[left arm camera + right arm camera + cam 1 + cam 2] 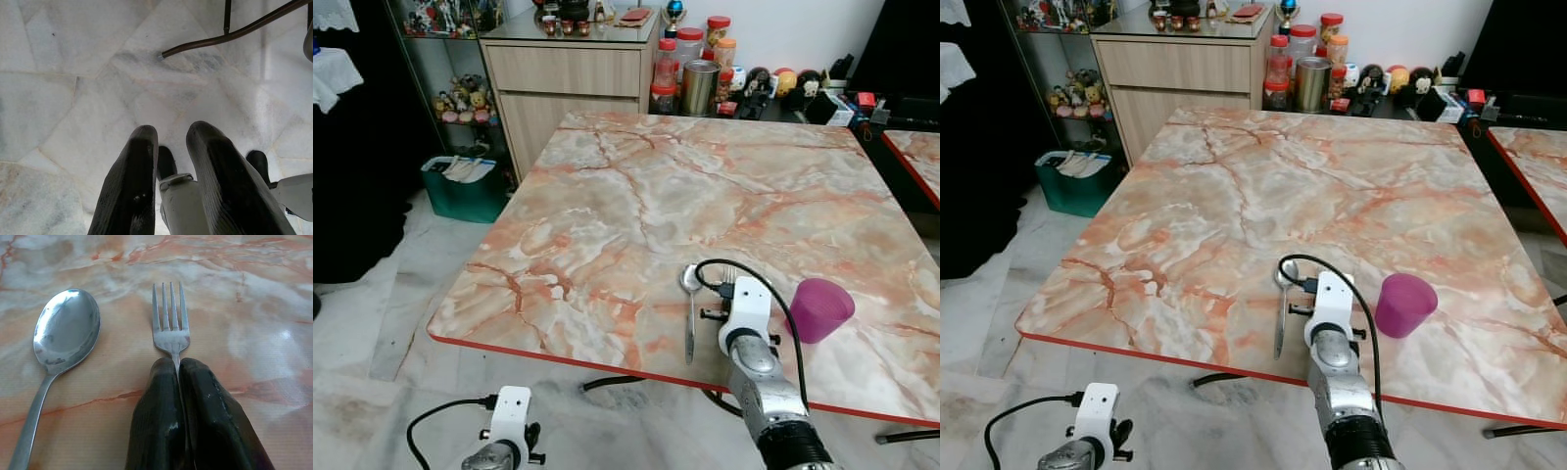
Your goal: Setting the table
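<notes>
A: Head views first. What are we seeing on the marble table (636, 196)?

B: We're seeing the spoon (690, 304) lying near the table's front edge, bowl pointing away from us. The purple cup (818, 309) is standing upright, off to the spoon's right. Our right arm is reaching over the front edge between the spoon and the cup, wrist just beside the spoon handle.

A: And the fork?

B: In the head views we're only catching its tines (728, 273) poking out past the wrist, just right of the spoon bowl.

A: Right wrist view?

B: We're clamping the fork (170, 318) by its neck; right gripper (179, 363) fingers are pressed together on it, tines pointing away. The fork is sitting beside the spoon (63, 342), roughly parallel, apart from it. We can't tell if it's touching the table or just above.

A: Left side?

B: Left arm is hanging low, in front of the table and well left of the spoon. In the left wrist view we're looking at the white floor tiles (73, 98); left gripper (171, 139) fingers are standing slightly apart, holding nothing.
</notes>
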Tool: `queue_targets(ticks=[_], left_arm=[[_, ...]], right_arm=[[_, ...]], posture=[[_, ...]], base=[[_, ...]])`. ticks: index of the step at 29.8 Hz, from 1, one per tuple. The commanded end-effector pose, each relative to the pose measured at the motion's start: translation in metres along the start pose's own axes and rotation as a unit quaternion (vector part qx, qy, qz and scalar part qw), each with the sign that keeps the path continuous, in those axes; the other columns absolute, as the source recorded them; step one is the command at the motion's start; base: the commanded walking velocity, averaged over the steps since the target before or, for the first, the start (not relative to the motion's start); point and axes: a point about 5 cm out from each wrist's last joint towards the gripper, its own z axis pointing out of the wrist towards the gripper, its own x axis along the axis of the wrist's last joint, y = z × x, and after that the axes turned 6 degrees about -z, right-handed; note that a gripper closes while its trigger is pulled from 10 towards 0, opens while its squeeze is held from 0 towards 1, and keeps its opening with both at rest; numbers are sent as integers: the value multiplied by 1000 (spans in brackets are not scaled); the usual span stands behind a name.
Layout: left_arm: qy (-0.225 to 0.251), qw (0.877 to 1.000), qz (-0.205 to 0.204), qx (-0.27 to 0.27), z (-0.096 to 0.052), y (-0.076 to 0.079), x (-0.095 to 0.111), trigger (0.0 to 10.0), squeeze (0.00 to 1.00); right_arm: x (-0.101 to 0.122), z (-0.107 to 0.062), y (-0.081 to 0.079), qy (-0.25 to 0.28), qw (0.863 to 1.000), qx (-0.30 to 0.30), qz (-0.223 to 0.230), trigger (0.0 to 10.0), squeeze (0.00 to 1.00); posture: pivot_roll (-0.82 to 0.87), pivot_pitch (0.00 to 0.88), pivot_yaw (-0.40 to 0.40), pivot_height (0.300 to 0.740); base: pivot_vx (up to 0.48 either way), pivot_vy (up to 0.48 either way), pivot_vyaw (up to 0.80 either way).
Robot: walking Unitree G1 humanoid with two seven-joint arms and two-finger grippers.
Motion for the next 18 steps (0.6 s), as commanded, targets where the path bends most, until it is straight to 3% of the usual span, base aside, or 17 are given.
queue_targets(ticks=[1,5,6,7,8,14,18], left_arm=[[-12,1000,-1,3,-1,-1,-5,10000,0],[-10,1000,-1,8,-1,-2,-4,10000,0],[-9,1000,0,8,-1,-2,-4,10000,0],[-9,1000,0,8,-1,-2,-4,10000,0],[-10,1000,-1,9,-1,-2,-4,10000,0],[-7,1000,-4,14,-1,-2,-4,10000,0],[-4,1000,-6,23,-1,-4,-4,10000,0]], right_arm=[[-9,-1,3,-22,1000,-10,6,0,0],[9,-2,0,35,999,5,1,0,0],[16,-3,-2,51,999,10,2,3529,0],[16,-3,-2,51,999,10,2,3529,0],[20,-3,-3,65,998,13,0,10000,0],[41,-6,-7,114,993,24,10,10000,0],[73,-14,-13,189,981,51,13,10000,0]], posture=[[30,0,-7,740],[27,0,-5,740],[25,0,-4,740],[25,0,-4,740],[25,0,-4,740],[24,0,-10,740],[23,0,-11,740]], base=[[0,0,0],[0,0,0],[0,0,0],[0,0,0],[0,0,0],[0,0,0],[0,0,0]])
